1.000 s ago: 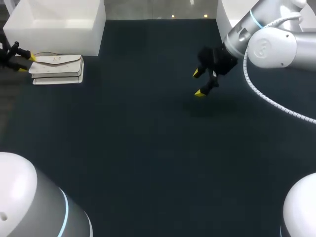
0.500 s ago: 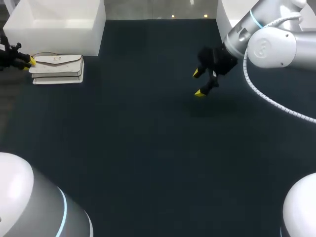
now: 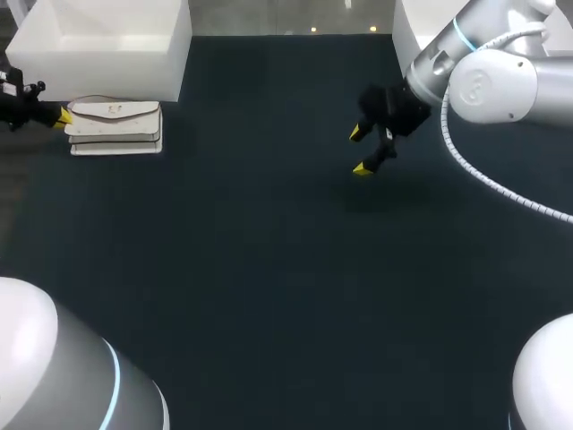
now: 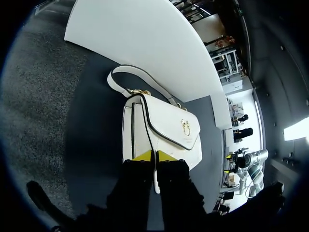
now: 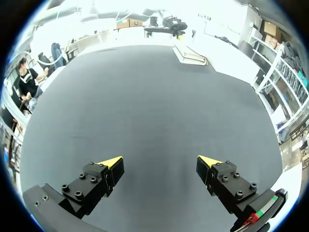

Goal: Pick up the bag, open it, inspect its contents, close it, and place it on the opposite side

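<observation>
The white bag (image 3: 115, 125) with a gold clasp lies flat at the far left of the table, just in front of a white box (image 3: 107, 40). My left gripper (image 3: 63, 116) is at the bag's left end. In the left wrist view its yellow tips (image 4: 154, 155) stand nearly together, shut on a thin edge of the bag (image 4: 166, 128), whose strap (image 4: 123, 79) curls toward the box. My right gripper (image 3: 358, 150) hangs open above the table's far middle with nothing between its fingers (image 5: 160, 162). The bag (image 5: 190, 54) is small and far to the left of it.
The white box (image 4: 145, 43) stands right behind the bag. Another white box (image 3: 416, 27) sits at the back right, partly behind my right arm. The dark mat (image 3: 269, 287) covers the table.
My left gripper has closed from open onto the bag's left edge. The bag has shifted slightly to the right. The right arm has not moved.
</observation>
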{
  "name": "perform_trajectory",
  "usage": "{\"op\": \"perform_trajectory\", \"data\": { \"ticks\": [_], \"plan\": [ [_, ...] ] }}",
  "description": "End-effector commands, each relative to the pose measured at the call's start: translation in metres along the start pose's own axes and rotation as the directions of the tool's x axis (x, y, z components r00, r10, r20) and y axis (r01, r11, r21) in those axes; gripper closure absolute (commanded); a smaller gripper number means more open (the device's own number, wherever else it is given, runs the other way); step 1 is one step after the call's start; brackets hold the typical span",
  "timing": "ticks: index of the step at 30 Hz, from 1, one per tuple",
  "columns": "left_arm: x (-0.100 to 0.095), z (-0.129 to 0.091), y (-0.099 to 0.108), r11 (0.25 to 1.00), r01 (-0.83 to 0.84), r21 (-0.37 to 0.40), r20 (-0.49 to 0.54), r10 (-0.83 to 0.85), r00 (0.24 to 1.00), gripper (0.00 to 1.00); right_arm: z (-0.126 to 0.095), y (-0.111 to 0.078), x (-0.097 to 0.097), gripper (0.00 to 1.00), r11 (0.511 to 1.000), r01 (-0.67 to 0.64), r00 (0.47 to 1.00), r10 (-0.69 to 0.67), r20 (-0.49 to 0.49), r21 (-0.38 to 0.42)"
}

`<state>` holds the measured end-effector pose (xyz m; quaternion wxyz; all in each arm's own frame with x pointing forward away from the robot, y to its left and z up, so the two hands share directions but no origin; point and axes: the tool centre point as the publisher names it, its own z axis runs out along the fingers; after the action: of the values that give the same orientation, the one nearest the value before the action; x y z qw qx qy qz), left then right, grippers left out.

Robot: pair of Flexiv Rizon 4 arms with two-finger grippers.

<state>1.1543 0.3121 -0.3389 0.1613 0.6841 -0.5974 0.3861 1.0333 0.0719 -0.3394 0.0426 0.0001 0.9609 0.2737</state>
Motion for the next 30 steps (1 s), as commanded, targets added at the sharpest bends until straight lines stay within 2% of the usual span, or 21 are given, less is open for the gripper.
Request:
{"op": "perform_trajectory", "data": {
  "ticks": [1, 6, 12, 30],
  "plan": [
    [0.006, 0.005, 0.001, 0.999, -0.013, -0.052, -0.023, 0.012, 1.0, 1.0, 0.001, 0.0, 0.0, 0.0, 1.0, 0.001, 1.0, -0.001, -0.001, -0.001],
    [0.029, 0.016, 0.021, 0.998, -0.03, -0.062, -0.039, 0.027, 0.999, 1.0, 0.001, 0.0, 0.0, 0.0, 1.0, 0.001, 1.0, -0.001, -0.001, -0.001],
    [0.046, 0.024, 0.043, 0.997, 0.024, -0.074, -0.069, -0.029, 0.997, 1.0, 0.001, 0.0, 0.0, 0.0, 1.0, 0.001, 1.0, -0.001, -0.001, -0.001],
    [0.046, 0.024, 0.043, 0.997, 0.024, -0.074, -0.069, -0.029, 0.997, 1.0, 0.001, 0.0, 0.0, 0.0, 1.0, 0.001, 1.0, -0.001, -0.001, -0.001]
  ]
}}
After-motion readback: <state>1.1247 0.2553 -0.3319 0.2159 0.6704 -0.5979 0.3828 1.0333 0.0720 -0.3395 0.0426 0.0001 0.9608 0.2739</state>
